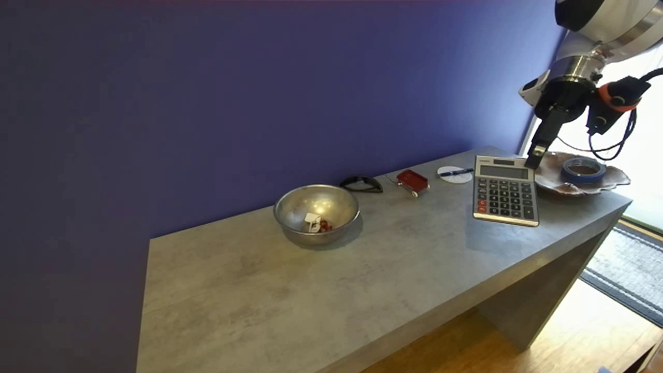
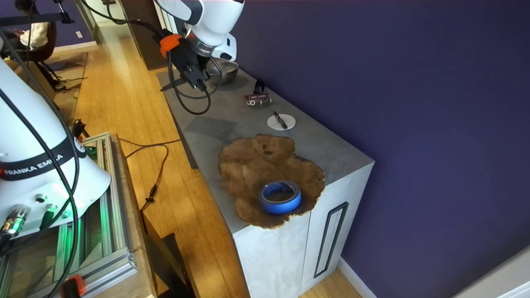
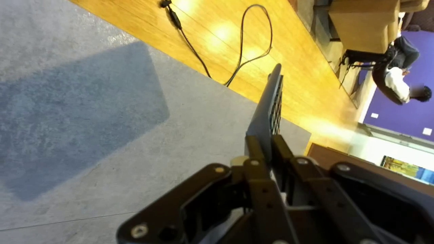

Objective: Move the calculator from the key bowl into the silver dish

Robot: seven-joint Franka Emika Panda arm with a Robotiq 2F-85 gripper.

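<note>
The grey calculator (image 1: 505, 194) hangs tilted in the air above the table, keys facing the camera in an exterior view. My gripper (image 1: 533, 155) is shut on its top corner. In the wrist view the fingertips (image 3: 265, 137) clamp the calculator (image 3: 264, 110) edge-on. The wavy brown key bowl (image 1: 554, 181) is just behind and right of the calculator; it also shows in an exterior view (image 2: 248, 165), where the arm hides the calculator. The silver dish (image 1: 339, 199) stands farther along the table, well apart from the gripper; the arm partly covers it in an exterior view (image 2: 228, 74).
A blue tape roll (image 1: 584, 171) sits in the key bowl. Along the wall lie a white coaster (image 1: 456, 178) with a pen, a red toy wagon (image 1: 413, 180) and a black object (image 1: 362, 184). Small white and red items (image 1: 316, 223) lie inside the silver dish.
</note>
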